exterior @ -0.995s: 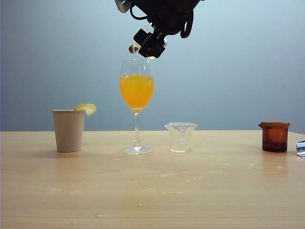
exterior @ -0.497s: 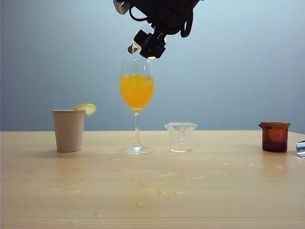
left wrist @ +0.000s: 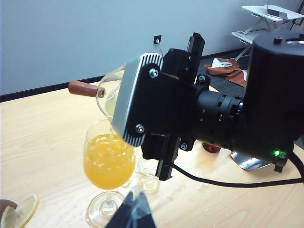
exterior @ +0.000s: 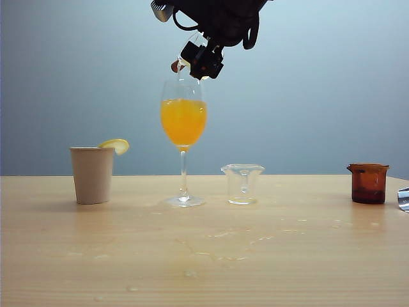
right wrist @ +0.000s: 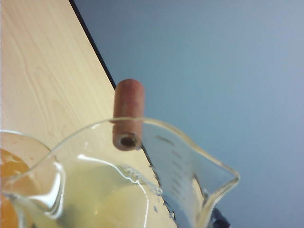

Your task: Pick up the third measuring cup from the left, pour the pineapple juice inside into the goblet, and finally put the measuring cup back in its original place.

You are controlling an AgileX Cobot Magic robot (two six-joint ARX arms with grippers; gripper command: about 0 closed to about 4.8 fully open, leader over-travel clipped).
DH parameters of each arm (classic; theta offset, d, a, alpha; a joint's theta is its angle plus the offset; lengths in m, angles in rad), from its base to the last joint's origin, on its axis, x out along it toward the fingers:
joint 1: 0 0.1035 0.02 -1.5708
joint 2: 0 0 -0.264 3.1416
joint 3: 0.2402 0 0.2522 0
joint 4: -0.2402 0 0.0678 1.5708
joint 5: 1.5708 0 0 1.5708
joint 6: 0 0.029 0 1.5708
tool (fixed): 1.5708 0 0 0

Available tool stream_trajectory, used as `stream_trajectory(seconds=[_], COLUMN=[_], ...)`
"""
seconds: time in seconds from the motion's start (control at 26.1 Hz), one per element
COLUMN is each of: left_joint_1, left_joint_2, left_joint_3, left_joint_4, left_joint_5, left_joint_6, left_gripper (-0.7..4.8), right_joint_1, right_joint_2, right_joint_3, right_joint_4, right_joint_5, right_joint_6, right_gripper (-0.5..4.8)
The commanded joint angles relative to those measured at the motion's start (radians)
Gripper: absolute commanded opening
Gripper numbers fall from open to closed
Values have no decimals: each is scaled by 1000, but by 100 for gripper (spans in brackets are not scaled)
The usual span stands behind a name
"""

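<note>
Glass measuring cup (exterior: 190, 52): clear, straight-sided, faint graduations, brown cylindrical tab (right wrist: 128, 114); tipped over goblet rim.
Right gripper (exterior: 203, 59): black, clamped on measuring cup, just above goblet.
Pineapple juice (right wrist: 102, 197): pale yellow, pooled at cup's lip.
Goblet (exterior: 183, 121): tall stemmed clear glass, tulip bowl, round foot, orange liquid inside; on wooden table (exterior: 204, 268).
Left gripper (left wrist: 134, 213): dark tip only, near goblet foot; closed, empty.

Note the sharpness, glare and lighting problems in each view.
Exterior view: evenly lit and sharp, right gripper dark against the pale wall, wet sheen on the table. Left wrist view: a blurred dark shape at the bottom edge. Right wrist view: the measuring cup fills the lower part of the frame, soft and glinting at its rim.
</note>
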Motion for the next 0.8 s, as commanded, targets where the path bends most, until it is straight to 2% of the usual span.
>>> stream_trajectory(seconds=[0.04,0.34,0.8], left_joint_1=[-1,0,0], left_joint_2=[-3,-3,-3], left_joint_3=[7,7,7], left_joint_4=[8,8,9], left_joint_5=[-2,-2,-2], left_joint_6=[1,1,1], left_gripper=[-5,-5,-5], right_joint_1=[2,2,2], right_joint_2=[-7,-7,-7], right_joint_3=[8,8,8], right_joint_4=[39,39,39], right_joint_5=[4,4,4], right_joint_6=[0,0,-74], right_gripper=[269,269,269])
